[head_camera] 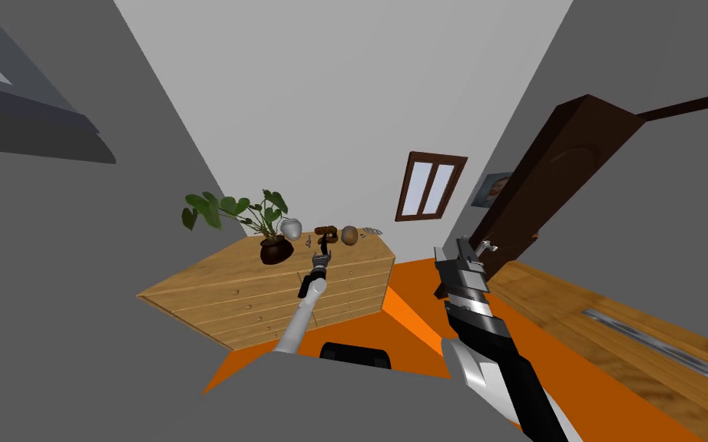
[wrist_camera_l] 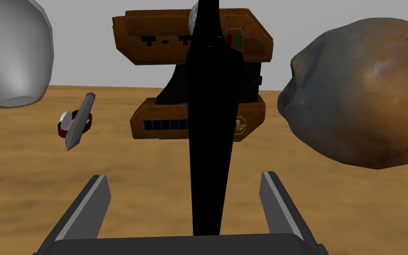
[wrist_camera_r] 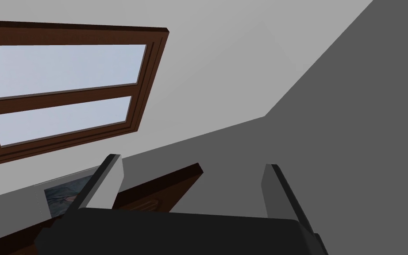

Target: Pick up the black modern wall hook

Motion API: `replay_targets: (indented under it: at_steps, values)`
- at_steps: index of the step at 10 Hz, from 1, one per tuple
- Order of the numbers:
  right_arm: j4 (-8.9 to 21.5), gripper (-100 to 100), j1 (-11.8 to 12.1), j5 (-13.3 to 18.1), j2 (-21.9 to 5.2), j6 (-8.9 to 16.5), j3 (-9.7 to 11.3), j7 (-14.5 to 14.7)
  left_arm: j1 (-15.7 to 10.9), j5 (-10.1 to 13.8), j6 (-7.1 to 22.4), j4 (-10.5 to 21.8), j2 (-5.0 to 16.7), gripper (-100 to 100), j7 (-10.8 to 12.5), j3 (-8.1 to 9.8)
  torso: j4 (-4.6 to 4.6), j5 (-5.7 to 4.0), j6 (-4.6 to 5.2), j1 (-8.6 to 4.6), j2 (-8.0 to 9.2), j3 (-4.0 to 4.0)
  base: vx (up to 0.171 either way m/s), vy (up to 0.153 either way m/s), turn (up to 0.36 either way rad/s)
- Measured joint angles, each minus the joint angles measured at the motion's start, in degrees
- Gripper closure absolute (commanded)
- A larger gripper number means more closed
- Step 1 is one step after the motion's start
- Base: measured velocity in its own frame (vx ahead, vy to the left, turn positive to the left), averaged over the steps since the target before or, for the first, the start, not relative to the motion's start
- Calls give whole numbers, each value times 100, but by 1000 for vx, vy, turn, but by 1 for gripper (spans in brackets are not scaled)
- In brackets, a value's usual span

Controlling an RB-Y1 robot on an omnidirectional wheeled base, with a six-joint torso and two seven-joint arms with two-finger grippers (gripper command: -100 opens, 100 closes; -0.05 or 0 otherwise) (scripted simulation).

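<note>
Evidently the left end effector [wrist_camera_l: 184, 175] sits low over the tabletop [wrist_camera_l: 44, 177] with its fingers spread wide and gripping nothing, probably so they can straddle the hook [wrist_camera_l: 211, 133]. The hook stands upright midway between them, touching neither, with a brown box [wrist_camera_l: 154, 44] just beyond it. Well off to the side, the right end effector [wrist_camera_r: 193, 160] is raised, likewise open and empty, seemingly parked clear.
</note>
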Motion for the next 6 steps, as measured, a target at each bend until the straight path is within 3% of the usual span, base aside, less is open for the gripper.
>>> replay_targets:
  at_steps: [3, 6]
  values:
    - [0, 0, -1, 0, 0, 0, 0, 0, -404, -31, -91, 460, 23, -100, 31, 62, 4, 2, -1, 10, 22, 12, -72, 22, 63]
    - [0, 0, 0, 0, 0, 0, 0, 0, -768, -41, -121, 865, 14, -100, 40, 63, -2, 0, -1, -1, -6, -4, -27, 10, 40]
